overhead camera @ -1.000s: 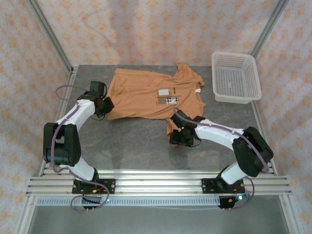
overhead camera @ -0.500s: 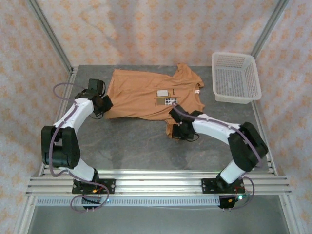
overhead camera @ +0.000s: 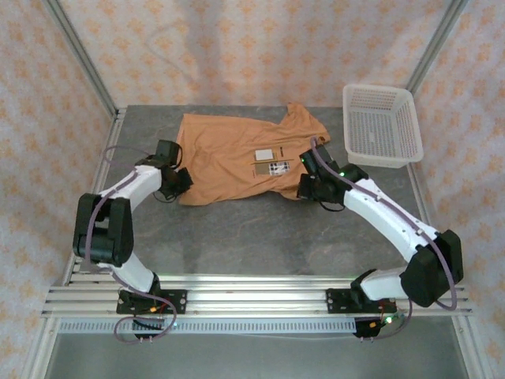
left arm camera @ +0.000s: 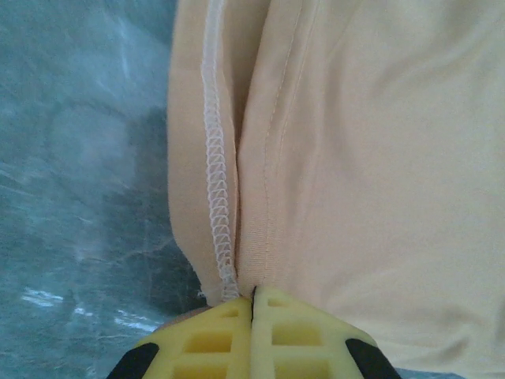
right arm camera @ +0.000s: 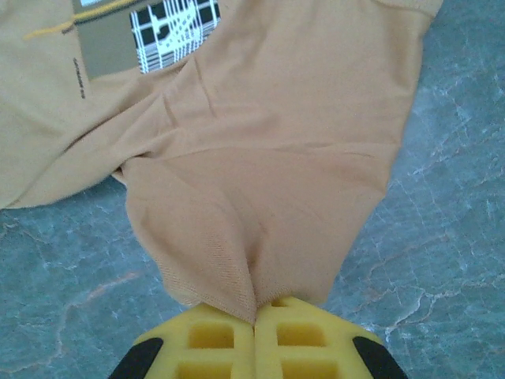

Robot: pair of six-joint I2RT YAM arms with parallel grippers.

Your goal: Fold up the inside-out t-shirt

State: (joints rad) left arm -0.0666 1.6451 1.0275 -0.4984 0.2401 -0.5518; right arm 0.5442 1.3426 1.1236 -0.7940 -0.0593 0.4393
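Inside-out t-shirt (overhead camera: 229, 154), orange-tan, spread mostly flat over the far middle of the grey marbled counter (overhead camera: 237, 237), collar end to the right, hem end to the left. White mesh basket (overhead camera: 384, 160) at the far right of the counter, near the shirt's far sleeve but apart from it.

Left arm (overhead camera: 130, 185) reaching in from the near edge to the shirt's near left corner. Right arm (overhead camera: 387, 217) bowed wide to the right, then in to the shirt's near right edge.

Left claw (overhead camera: 181, 183) pressed together, pinching the cloth at that corner. Seen from the left wrist: same claw (left arm camera: 252, 304) with yellow tips closed flat against each other, shirt edge (left arm camera: 355, 158) caught between them, bare counter (left arm camera: 79, 158) to one side. White overlock seam (left arm camera: 217, 197) running straight up from the pinch.

Right claw (overhead camera: 304, 189) likewise pressed together, pinching the shirt's near right edge. Seen from the right wrist: same claw (right arm camera: 254, 316) gripping a gathered fold of cloth (right arm camera: 268, 158), creases fanning away from the pinch, counter (right arm camera: 458, 197) on both sides.

Print patch (overhead camera: 272, 162) on the shirt's middle, just left of the right claw; from the right wrist, olive with a white grid (right arm camera: 173, 24).
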